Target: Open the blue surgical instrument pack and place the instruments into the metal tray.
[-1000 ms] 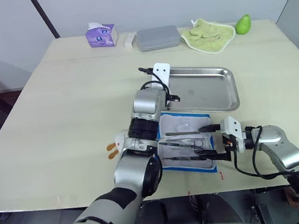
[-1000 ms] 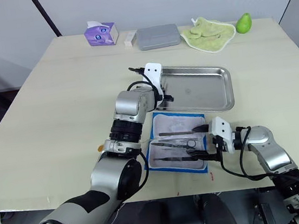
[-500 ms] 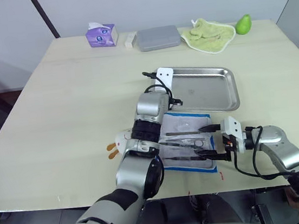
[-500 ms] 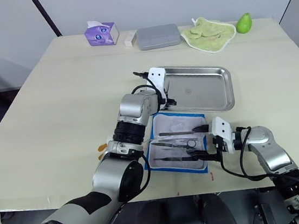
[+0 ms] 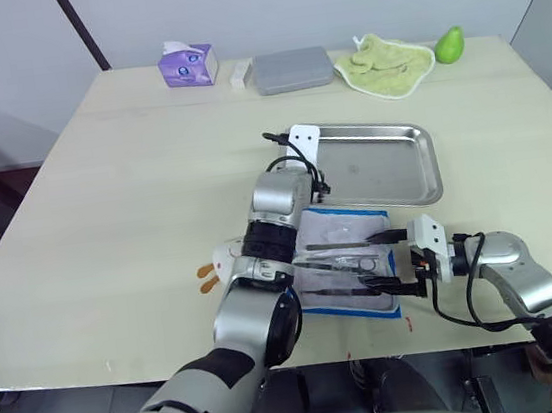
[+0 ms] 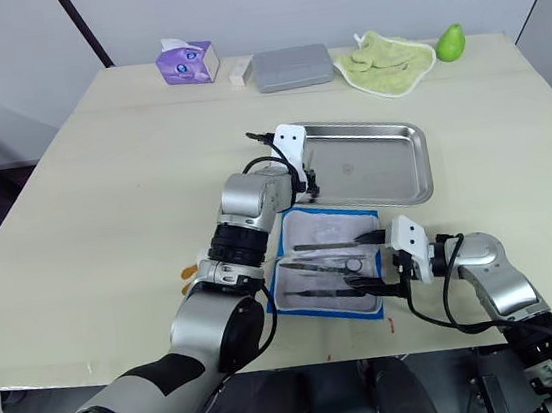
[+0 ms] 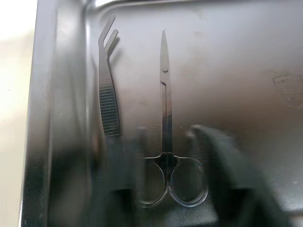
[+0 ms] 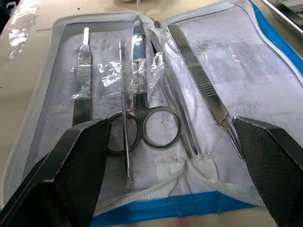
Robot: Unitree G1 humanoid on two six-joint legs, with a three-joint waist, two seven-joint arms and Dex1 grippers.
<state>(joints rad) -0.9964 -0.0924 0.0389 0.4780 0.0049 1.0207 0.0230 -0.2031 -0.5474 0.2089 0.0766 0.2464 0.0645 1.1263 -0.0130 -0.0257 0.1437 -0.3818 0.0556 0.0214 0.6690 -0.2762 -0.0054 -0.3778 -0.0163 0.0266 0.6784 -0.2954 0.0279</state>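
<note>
Pack [image 8: 265,42], blue with white lining, lies open holding steel instruments [image 8: 142,94]; scissors [image 7: 166,142] and forceps [image 7: 108,94] rest in tray [image 5: 392,167]. Both arms' jaws gape empty.

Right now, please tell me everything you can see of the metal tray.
The metal tray is shiny steel, rectangular with rounded corners and a shallow raised rim. It lies flat on the table, just beyond the open blue pack. Inside, near one rim, scissors and forceps lie side by side. The left claw hangs open over them.
</note>
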